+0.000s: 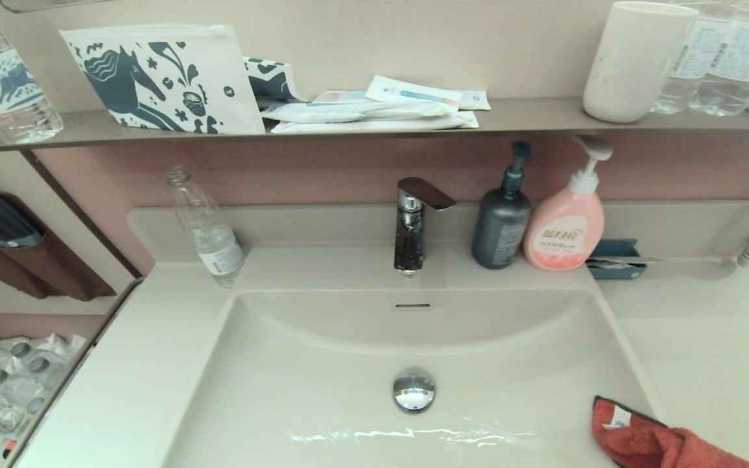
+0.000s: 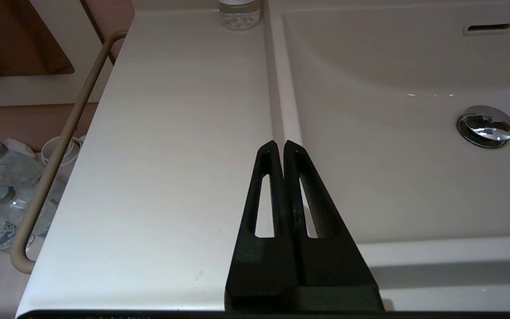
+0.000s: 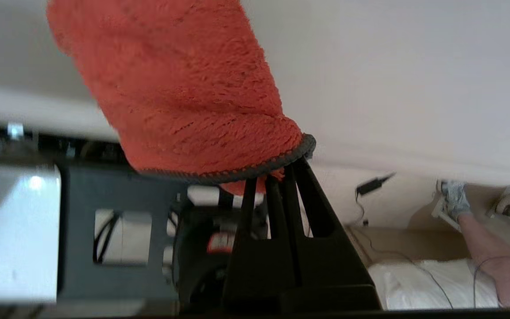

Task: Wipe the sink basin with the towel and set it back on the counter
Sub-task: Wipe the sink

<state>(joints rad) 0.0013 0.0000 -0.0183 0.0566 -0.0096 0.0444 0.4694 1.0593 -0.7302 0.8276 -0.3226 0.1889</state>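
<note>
The orange-red towel (image 1: 647,442) with its dark grey edge lies bunched at the front right corner of the sink basin (image 1: 348,351), across the rim onto the counter (image 1: 706,344). In the right wrist view my right gripper (image 3: 277,175) is shut on the towel (image 3: 184,88), pinching its grey-edged hem at the fingertips. The right gripper itself does not show in the head view. My left gripper (image 2: 280,144) is shut and empty, low over the counter (image 2: 171,133) by the left rim of the basin (image 2: 392,133). The chrome drain plug (image 1: 414,389) sits mid-basin.
A faucet (image 1: 413,221) stands behind the basin, with a clear bottle (image 1: 209,231) to its left and a dark pump bottle (image 1: 502,218) and a pink pump bottle (image 1: 566,224) to its right. A wall shelf (image 1: 530,117) above carries a white cup (image 1: 634,62). A towel rail (image 2: 60,146) runs along the counter's left edge.
</note>
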